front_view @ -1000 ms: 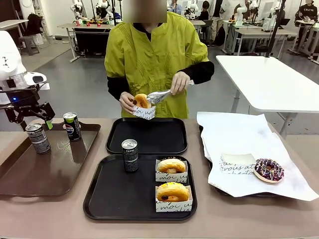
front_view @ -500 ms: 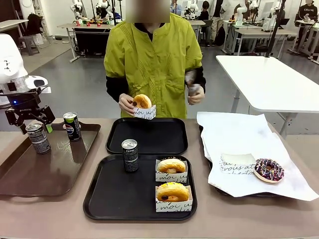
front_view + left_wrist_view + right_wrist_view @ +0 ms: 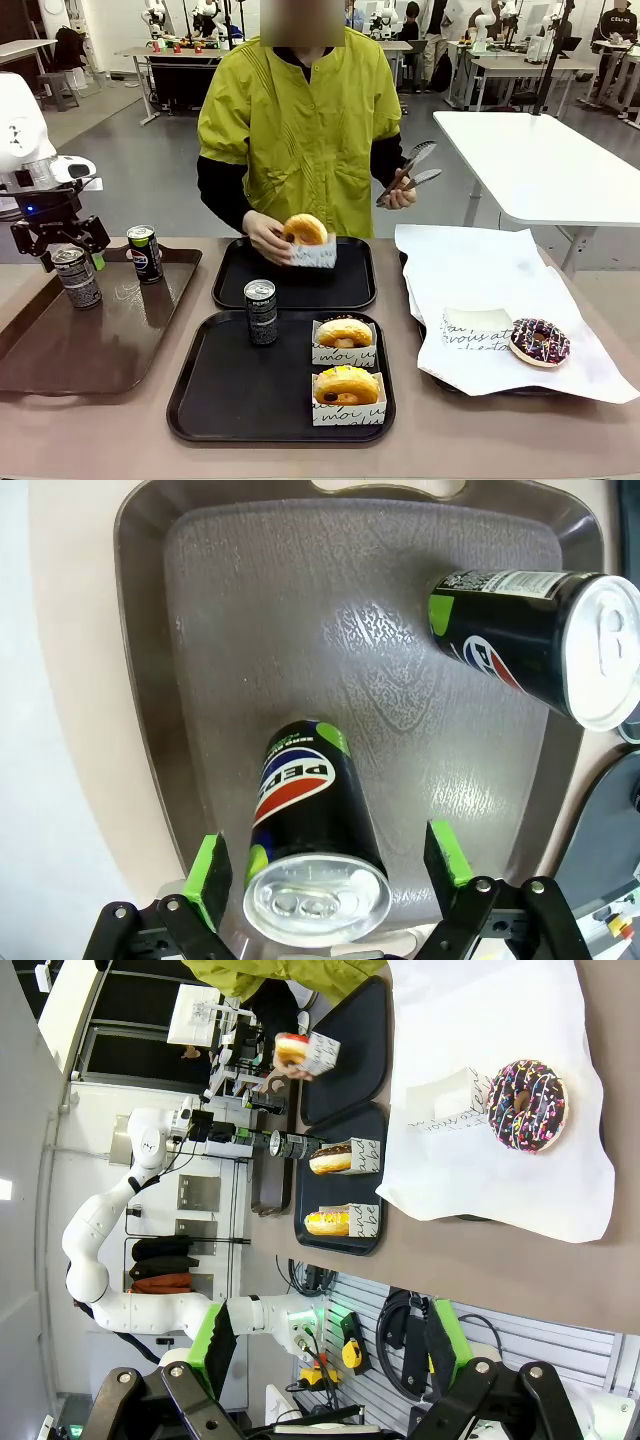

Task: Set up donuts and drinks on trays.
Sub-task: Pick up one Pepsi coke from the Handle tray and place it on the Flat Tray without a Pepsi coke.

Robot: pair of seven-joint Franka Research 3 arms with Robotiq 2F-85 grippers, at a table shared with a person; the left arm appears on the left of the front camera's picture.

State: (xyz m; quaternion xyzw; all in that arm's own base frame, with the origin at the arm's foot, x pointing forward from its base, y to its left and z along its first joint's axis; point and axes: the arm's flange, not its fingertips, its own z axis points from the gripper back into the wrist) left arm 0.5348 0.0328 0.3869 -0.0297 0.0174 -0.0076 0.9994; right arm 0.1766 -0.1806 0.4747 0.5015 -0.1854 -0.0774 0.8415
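Black can (image 3: 310, 810) | left tool (image 3: 328, 860) open astride it, wrist view | right tool (image 3: 329, 1332) open, empty

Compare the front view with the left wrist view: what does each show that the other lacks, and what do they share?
Front view: a person's hand holding a sleeved donut above the far black tray, tongs in the other hand; the near black tray with one can and two donuts; a chocolate donut on white paper.
Left wrist view: silver tops of the nearer can and farther can from above; green pads apart either side of the nearer one.
Shared: the brown tray, both those cans, the left gripper.
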